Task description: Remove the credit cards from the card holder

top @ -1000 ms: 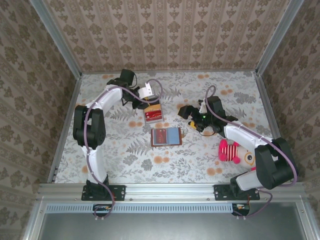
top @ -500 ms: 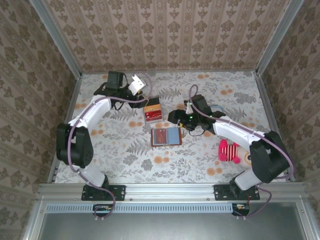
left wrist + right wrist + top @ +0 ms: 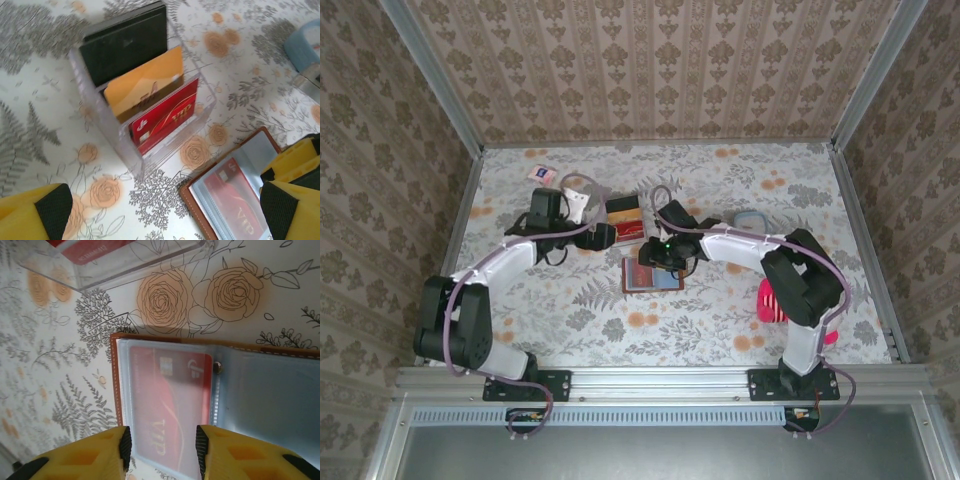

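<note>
Tabletop [image 3: 720, 330]: right pincer [image 3: 162, 445] part-open over wallet [image 3: 265, 390]

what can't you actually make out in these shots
- Top view: the right hand covers the card holder's far edge; contact unclear.
- Right wrist view: the frame edge cuts off the card holder's right side; other pockets unseen.
- Left wrist view: the black card at the back of the clear stand is blurred, print unreadable.
</note>
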Controlling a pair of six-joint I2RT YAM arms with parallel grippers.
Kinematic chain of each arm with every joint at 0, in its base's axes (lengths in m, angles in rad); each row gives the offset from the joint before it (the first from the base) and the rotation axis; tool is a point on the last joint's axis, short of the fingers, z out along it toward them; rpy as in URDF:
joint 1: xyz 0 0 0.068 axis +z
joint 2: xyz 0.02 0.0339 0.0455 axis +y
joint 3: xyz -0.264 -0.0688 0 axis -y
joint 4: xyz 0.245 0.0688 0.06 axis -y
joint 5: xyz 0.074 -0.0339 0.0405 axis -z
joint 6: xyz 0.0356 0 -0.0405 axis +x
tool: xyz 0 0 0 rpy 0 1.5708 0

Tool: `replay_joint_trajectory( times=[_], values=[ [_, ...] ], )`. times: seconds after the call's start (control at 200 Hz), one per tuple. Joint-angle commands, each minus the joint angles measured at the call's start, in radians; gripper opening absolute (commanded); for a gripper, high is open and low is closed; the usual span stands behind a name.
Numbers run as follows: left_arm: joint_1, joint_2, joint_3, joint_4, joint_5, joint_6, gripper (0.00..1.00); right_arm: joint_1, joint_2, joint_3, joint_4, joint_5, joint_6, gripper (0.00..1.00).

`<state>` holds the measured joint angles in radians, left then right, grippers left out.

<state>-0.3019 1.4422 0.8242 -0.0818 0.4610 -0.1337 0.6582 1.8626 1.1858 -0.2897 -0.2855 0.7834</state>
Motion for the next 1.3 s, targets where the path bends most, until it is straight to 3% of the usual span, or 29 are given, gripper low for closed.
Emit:
replay_joint_trajectory(
  times=[0.0,0.13,0.345,0.475,0.685,0.93,1.295],
  values=[
    [-0.016,-0.05,-0.07,0.109,-0.085,-0.146,1.0,0.036,0.032,0.07,-0.138,0.143,-0.035,0.41],
    [-0.019,-0.059,-0.119,0.11,-0.164,-0.215,1.0,0.06,0.058,0.111,-0.197,0.214,-0.043,0.45],
    [-0.014,-0.045,-0.121,0.079,-0.202,-0.262,1.0,0.115,0.101,0.186,-0.327,0.365,-0.094,0.52],
    [-0.003,0.001,-0.08,0.01,-0.213,-0.228,1.0,0.143,0.095,0.2,-0.37,0.456,-0.109,0.58],
    [-0.002,-0.007,-0.082,-0.003,-0.286,-0.198,1.0,0.147,0.118,0.201,-0.386,0.447,-0.129,0.72],
    [0.0,-0.053,-0.068,-0.094,-0.451,-0.192,1.0,0.147,0.147,0.183,-0.382,0.441,-0.141,0.71],
    [0.006,-0.06,-0.053,-0.159,-0.337,-0.236,0.99,0.13,0.15,0.108,-0.343,0.406,-0.122,0.62]
  ],
)
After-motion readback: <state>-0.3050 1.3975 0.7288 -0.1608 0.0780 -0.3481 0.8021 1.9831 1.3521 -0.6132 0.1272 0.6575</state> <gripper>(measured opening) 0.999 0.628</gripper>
